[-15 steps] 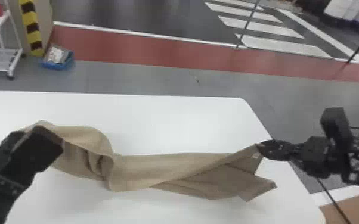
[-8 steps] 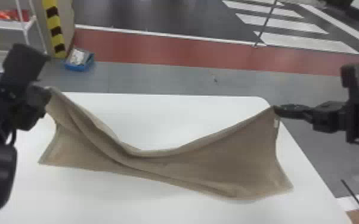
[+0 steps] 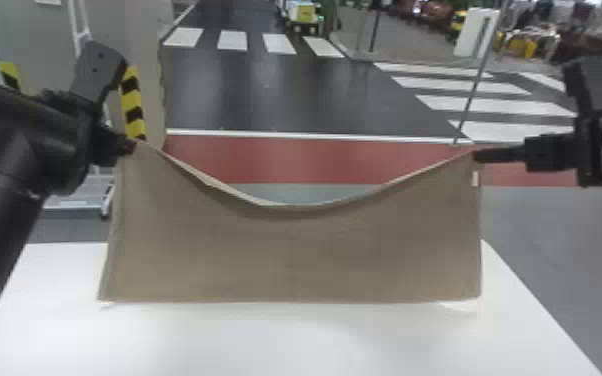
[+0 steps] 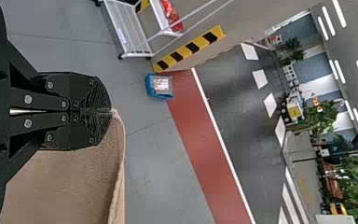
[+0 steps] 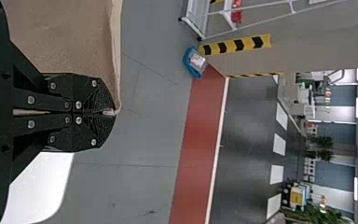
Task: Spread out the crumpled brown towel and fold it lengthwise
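"So, how will the brown towel (image 3: 295,255) handle?"

"Light, soft and floppy, I'd guess; best held by its top corners, where the left gripper (image 4: 109,111) and right gripper (image 5: 113,112) pinch it over the white table (image 3: 295,345)."

"And the count?"

"One towel, two grippers, one table."

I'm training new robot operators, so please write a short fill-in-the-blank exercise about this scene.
The left gripper and the right gripper each pinch a top ____ of the towel.
Between them, the towel's upper edge sags lowest near its ____.
The table is ____ in colour.

Missing words: corner; middle; white.
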`<state>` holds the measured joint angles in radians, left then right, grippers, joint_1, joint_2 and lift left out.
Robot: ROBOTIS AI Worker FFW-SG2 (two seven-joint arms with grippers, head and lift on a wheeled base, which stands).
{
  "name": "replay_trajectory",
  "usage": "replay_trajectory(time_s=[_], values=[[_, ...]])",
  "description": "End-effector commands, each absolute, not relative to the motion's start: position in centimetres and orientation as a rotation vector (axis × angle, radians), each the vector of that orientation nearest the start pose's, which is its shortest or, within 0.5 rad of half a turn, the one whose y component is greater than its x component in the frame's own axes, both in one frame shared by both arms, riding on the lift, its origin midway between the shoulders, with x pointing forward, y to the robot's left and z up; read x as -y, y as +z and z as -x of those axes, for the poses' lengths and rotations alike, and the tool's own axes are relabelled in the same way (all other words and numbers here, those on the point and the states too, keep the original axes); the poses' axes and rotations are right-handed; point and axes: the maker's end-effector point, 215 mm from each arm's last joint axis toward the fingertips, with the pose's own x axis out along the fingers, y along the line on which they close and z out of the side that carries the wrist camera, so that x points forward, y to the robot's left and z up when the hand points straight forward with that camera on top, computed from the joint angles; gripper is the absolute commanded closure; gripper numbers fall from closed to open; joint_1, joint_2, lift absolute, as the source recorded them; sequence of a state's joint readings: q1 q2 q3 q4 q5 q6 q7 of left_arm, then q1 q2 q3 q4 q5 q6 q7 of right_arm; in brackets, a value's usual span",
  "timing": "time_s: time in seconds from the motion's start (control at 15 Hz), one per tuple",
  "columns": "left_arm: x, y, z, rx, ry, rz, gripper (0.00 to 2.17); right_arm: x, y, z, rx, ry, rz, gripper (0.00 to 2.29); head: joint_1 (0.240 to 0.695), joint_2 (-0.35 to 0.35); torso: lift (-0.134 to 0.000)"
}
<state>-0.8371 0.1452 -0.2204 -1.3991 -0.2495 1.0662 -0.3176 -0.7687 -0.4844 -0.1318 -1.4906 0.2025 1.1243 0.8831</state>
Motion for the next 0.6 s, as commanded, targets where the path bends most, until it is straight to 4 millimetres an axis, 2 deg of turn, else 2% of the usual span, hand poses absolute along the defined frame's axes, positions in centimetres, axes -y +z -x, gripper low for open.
replay_trajectory(time_s=[0.0, 0.07, 0.13, 0.2, 0.27, 0.33, 0.47, 0.53], values=[[-25.5, -14.6, -75.8, -0.407, -0.093, -0.334, 1.90, 45.3, -8.6, -67.7, -0.408, 0.209, 0.060, 2.15, 0.397, -0.155, -0.124], [-26.2, -14.4, -75.1, -0.394, -0.102, -0.291, 1.90, 45.7, -8.9, -66.5, -0.428, 0.215, 0.028, 2.15, 0.366, -0.152, -0.124], [-27.8, -15.4, -73.3, -0.395, -0.108, -0.249, 1.90, 46.4, -10.3, -64.2, -0.451, 0.222, 0.007, 2.15, 0.340, -0.149, -0.124], [-29.3, -17.2, -71.1, -0.411, -0.101, -0.234, 1.90, 46.8, -12.3, -61.6, -0.475, 0.226, 0.002, 2.15, 0.326, -0.148, -0.124], [-30.2, -19.8, -68.2, -0.427, -0.102, -0.222, 1.90, 47.2, -15.3, -58.3, -0.508, 0.239, -0.018, 2.15, 0.335, -0.147, -0.124], [-31.5, -22.3, -65.3, -0.437, -0.092, -0.216, 1.90, 47.0, -18.8, -55.1, -0.549, 0.261, -0.037, 2.15, 0.362, -0.145, -0.124], [-32.9, -27.6, -59.5, -0.472, -0.083, -0.209, 1.90, 46.3, -24.0, -49.6, -0.607, 0.304, -0.056, 2.15, 0.442, -0.142, -0.124], [-33.9, -29.4, -56.7, -0.471, -0.074, -0.223, 1.90, 46.0, -26.1, -47.3, -0.617, 0.325, -0.058, 2.15, 0.494, -0.139, -0.124]])
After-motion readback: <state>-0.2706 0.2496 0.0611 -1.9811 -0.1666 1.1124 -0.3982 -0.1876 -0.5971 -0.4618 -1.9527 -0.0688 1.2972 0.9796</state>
